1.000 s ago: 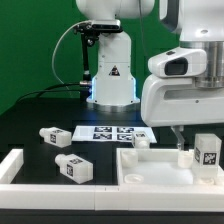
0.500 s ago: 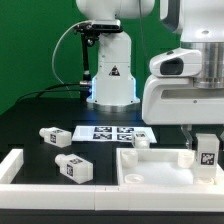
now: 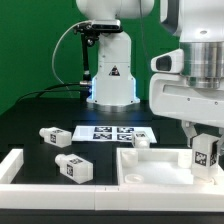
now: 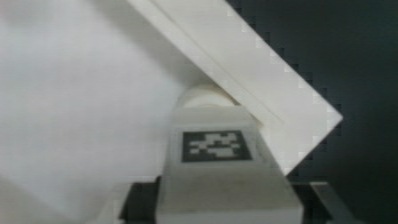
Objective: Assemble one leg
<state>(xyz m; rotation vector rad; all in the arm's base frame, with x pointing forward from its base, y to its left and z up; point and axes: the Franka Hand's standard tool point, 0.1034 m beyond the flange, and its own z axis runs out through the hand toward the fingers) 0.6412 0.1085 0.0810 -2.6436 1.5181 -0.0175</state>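
Observation:
My gripper [image 3: 203,146] is shut on a white leg [image 3: 207,155] with a black-and-white tag, holding it over the right end of the big white panel with raised rims [image 3: 160,175]. In the wrist view the leg [image 4: 217,140] sits between my dark fingers [image 4: 150,201], tag facing the camera, with the panel's rim [image 4: 249,75] running slantwise behind it. Two more legs lie on the black table at the exterior view's left, one farther back [image 3: 54,135] and one nearer [image 3: 73,168]. A further leg [image 3: 141,141] lies by the panel's back rim.
The marker board [image 3: 111,132] lies flat behind the panel. A white rail [image 3: 10,168] borders the table at the exterior view's lower left. The arm's base [image 3: 111,70] stands at the back centre.
My gripper has turned in place with the leg in it, and the leg now hangs slightly tilted. The other parts have not moved.

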